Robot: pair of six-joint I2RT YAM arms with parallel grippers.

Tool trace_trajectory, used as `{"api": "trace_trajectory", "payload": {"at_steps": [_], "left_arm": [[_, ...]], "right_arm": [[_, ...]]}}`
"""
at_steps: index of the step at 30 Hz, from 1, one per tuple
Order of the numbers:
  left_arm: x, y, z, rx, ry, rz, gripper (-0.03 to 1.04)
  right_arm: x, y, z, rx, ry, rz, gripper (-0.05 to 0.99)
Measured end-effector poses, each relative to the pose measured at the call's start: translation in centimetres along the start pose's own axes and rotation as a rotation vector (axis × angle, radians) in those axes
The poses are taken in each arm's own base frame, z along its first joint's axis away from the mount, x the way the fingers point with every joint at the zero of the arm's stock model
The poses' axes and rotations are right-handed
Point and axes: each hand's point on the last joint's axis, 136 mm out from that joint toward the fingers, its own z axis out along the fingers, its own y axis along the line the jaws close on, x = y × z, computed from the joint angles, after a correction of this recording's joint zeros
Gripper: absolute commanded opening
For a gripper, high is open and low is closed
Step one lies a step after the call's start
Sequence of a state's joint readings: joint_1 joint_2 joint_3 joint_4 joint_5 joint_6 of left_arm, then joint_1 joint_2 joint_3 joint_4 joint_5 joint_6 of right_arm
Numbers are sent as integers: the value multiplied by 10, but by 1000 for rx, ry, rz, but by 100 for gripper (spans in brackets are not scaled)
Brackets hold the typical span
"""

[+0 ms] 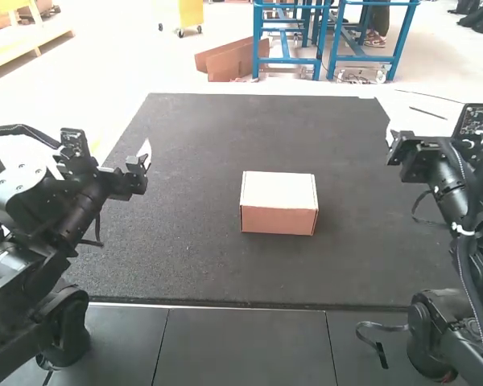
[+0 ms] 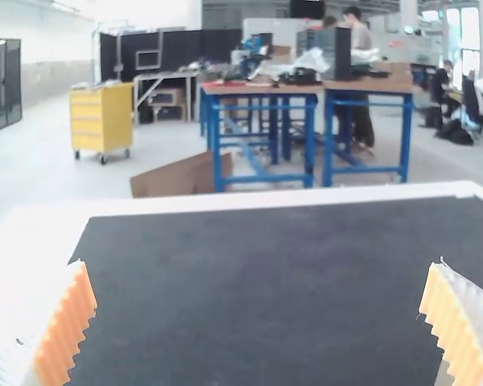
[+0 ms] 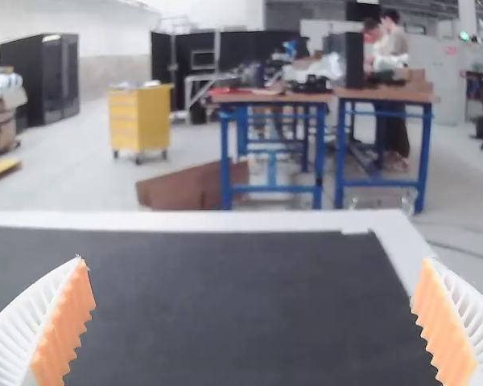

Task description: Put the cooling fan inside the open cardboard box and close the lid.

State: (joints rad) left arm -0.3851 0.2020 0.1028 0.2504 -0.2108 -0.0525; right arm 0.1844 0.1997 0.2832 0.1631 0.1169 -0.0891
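In the middle of the flat black textured mat [image 1: 193, 153], the small brown rectangular cardboard box [image 1: 278, 203] is being shown resting squarely, with its lid lying shut and flat on top (what is inside cannot be told). Nothing is being touched by either arm. Well apart from the box, over the mat's left edge, the left gripper [image 2: 258, 342] is being held above the surface, its white ribbed fingers with orange pads [image 2: 64, 334] being spread wide with nothing between them. Over the mat's far right corner, the right gripper [image 3: 249, 338] is likewise being held released and bare, its orange pads [image 3: 60, 330] being set wide apart. The mat is being bordered by a white tabletop [image 2: 32, 233].
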Motion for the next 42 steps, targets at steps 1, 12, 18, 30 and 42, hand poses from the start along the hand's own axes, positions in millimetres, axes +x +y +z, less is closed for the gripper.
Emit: {"api": "trace_trajectory", "payload": {"at_steps": [1,12,18,30,42], "left_arm": [[1,0,-1,0,-3,1,95],[22,2,-13,0,-12,42,95],[29,2,-13,2,17,56,95],[39,30,-13,-111,61,78,95],[64,70,-21,-268,173,106,96]], "right_arm": [[1,-2,1,9,-5,-4,91],[58,-3,3,5,96,-43,90],[79,1,1,-21,118,-47,90],[86,-17,-11,34,64,-58,90],[129,-33,-18,89,241,-43,91]]}}
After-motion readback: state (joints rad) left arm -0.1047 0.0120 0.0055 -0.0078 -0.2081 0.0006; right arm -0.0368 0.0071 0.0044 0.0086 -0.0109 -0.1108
